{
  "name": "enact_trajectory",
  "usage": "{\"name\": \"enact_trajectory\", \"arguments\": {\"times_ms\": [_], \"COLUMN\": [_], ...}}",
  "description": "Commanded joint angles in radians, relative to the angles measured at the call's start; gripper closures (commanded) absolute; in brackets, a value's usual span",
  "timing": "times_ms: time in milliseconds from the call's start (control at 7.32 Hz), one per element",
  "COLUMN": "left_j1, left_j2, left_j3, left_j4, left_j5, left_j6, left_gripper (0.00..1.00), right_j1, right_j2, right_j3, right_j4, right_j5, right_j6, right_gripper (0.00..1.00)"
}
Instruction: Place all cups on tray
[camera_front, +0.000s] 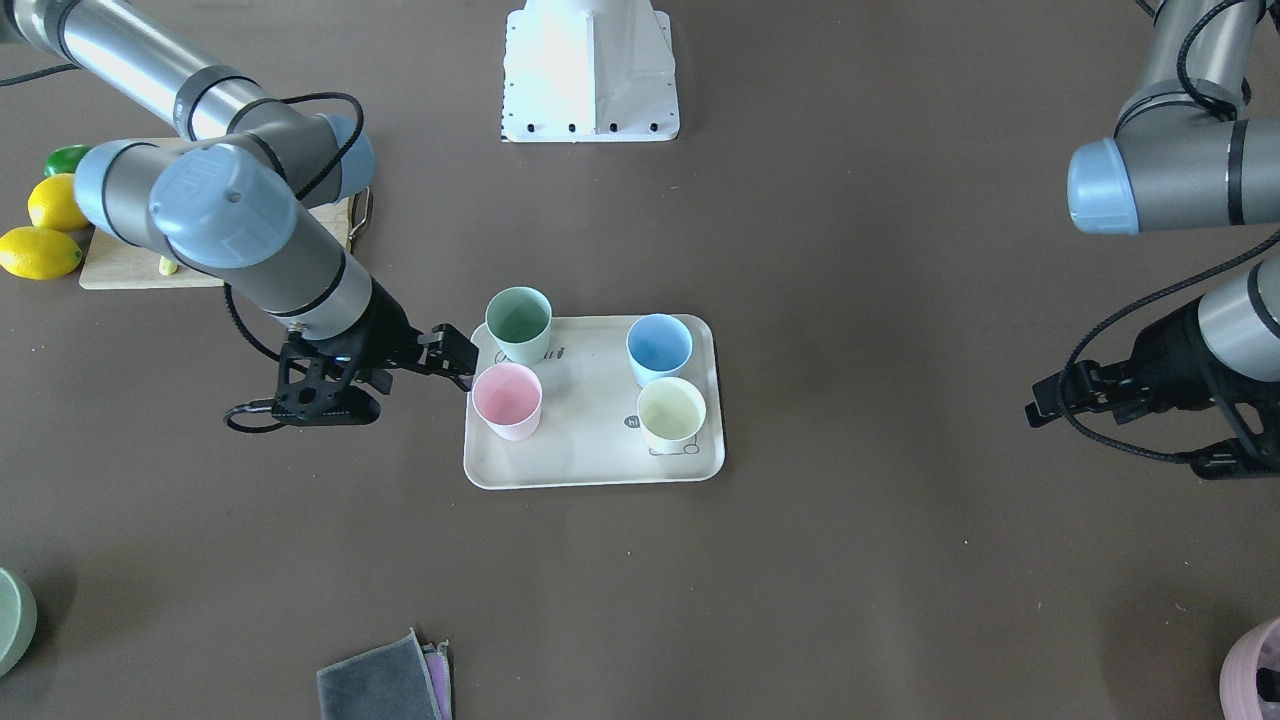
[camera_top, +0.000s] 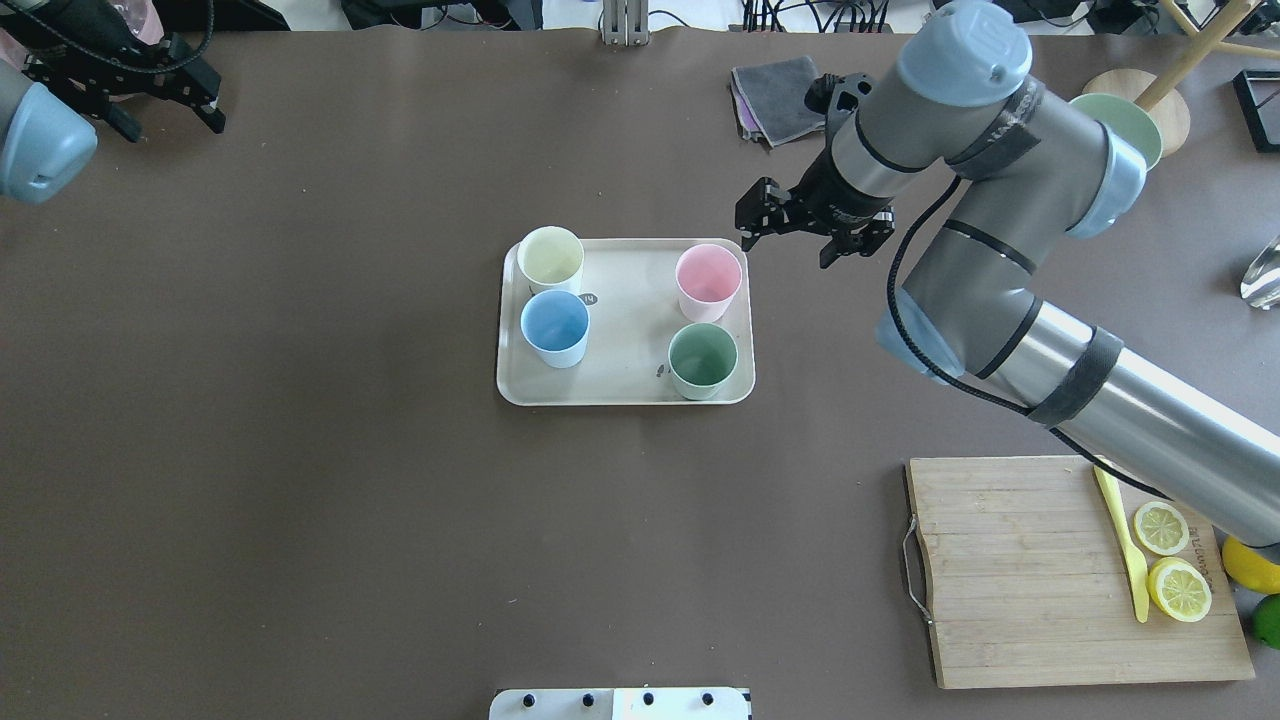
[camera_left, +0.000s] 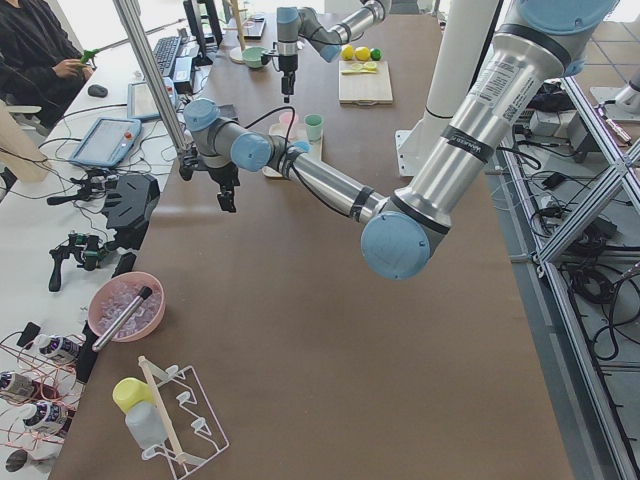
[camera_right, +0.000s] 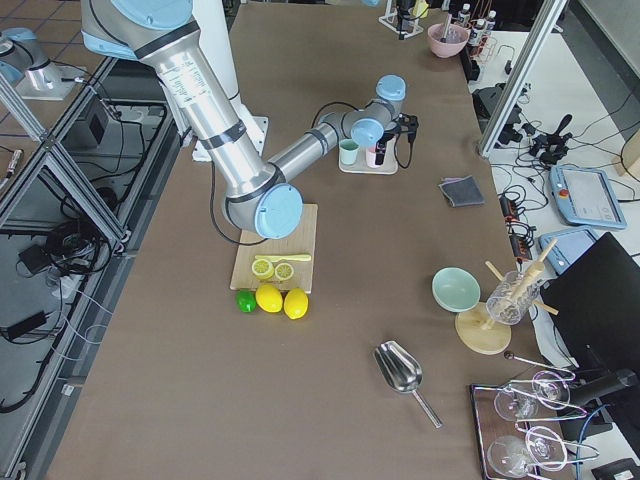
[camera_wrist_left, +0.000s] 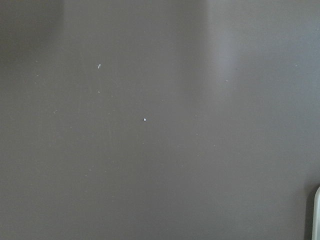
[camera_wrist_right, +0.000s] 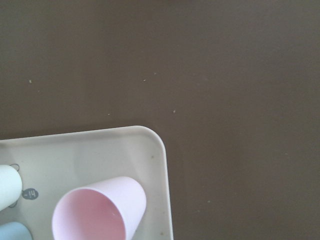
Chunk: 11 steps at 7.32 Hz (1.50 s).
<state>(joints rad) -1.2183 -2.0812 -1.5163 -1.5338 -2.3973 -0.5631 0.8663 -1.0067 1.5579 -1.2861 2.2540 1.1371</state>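
The beige tray (camera_top: 625, 340) lies mid-table with all of the cups standing upright on it: cream-yellow (camera_top: 550, 258), blue (camera_top: 555, 325), pink (camera_top: 708, 280) and green (camera_top: 702, 360). My right gripper (camera_top: 748, 222) hovers open and empty just outside the tray's corner, close to the pink cup (camera_front: 507, 400) but not touching it. The right wrist view looks down on that corner of the tray (camera_wrist_right: 100, 150) and the pink cup (camera_wrist_right: 100, 210). Far off at the table's edge, my left gripper (camera_top: 205, 100) stands open and holds nothing; its wrist view shows bare table and a sliver of the tray's edge.
A wooden cutting board (camera_top: 1010, 570) with lemon slices and a yellow knife lies near the right arm's base, with whole lemons (camera_front: 40, 252) beside it. Folded cloths (camera_top: 775, 85), a green bowl (camera_top: 1120, 115) and a mauve pot (camera_front: 1255, 670) sit along the far edge.
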Motion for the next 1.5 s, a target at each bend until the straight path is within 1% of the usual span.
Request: {"name": "enact_trajectory", "arguments": {"times_ms": [0, 137, 273, 410, 546, 683, 819, 956, 1092, 1229, 1365], "left_j1": [-0.052, -0.085, -0.113, -0.133, -0.183, -0.245, -0.282, -0.294, -0.282, -0.282, -0.283], "left_j2": [0.087, 0.151, 0.196, 0.226, 0.275, 0.324, 0.343, 0.337, 0.299, 0.271, 0.28], "left_j3": [-0.04, -0.068, -0.09, -0.088, -0.087, -0.087, -0.081, -0.055, -0.021, 0.011, 0.013], "left_j4": [0.007, 0.009, 0.027, 0.046, 0.056, 0.057, 0.057, 0.055, 0.054, 0.038, 0.029], "left_j5": [-0.013, -0.013, -0.011, -0.008, -0.002, -0.003, 0.001, 0.053, 0.135, 0.156, 0.155], "left_j6": [0.096, 0.192, 0.225, 0.248, 0.323, 0.46, 0.544, 0.554, 0.554, 0.554, 0.555], "left_gripper": [0.02, 0.02, 0.02, 0.02, 0.02, 0.02, 0.02, 0.02, 0.02, 0.02, 0.02], "right_j1": [0.173, 0.215, 0.246, 0.273, 0.316, 0.364, 0.411, 0.451, 0.476, 0.506, 0.534], "right_j2": [-0.167, -0.262, -0.333, -0.395, -0.47, -0.551, -0.597, -0.607, -0.578, -0.582, -0.627], "right_j3": [0.082, 0.135, 0.18, 0.201, 0.2, 0.183, 0.16, 0.134, 0.096, 0.1, 0.114], "right_j4": [-0.006, -0.006, -0.006, -0.006, -0.006, -0.007, -0.007, -0.01, -0.054, -0.055, -0.023], "right_j5": [0.16, 0.182, 0.183, 0.203, 0.211, 0.211, 0.211, 0.211, 0.207, 0.211, 0.196], "right_j6": [-0.194, -0.268, -0.292, -0.322, -0.461, -0.649, -0.765, -0.776, -0.78, -0.786, -0.819], "right_gripper": [0.0, 0.0, 0.0, 0.0, 0.0, 0.0, 0.0, 0.0, 0.0, 0.0, 0.0]}}
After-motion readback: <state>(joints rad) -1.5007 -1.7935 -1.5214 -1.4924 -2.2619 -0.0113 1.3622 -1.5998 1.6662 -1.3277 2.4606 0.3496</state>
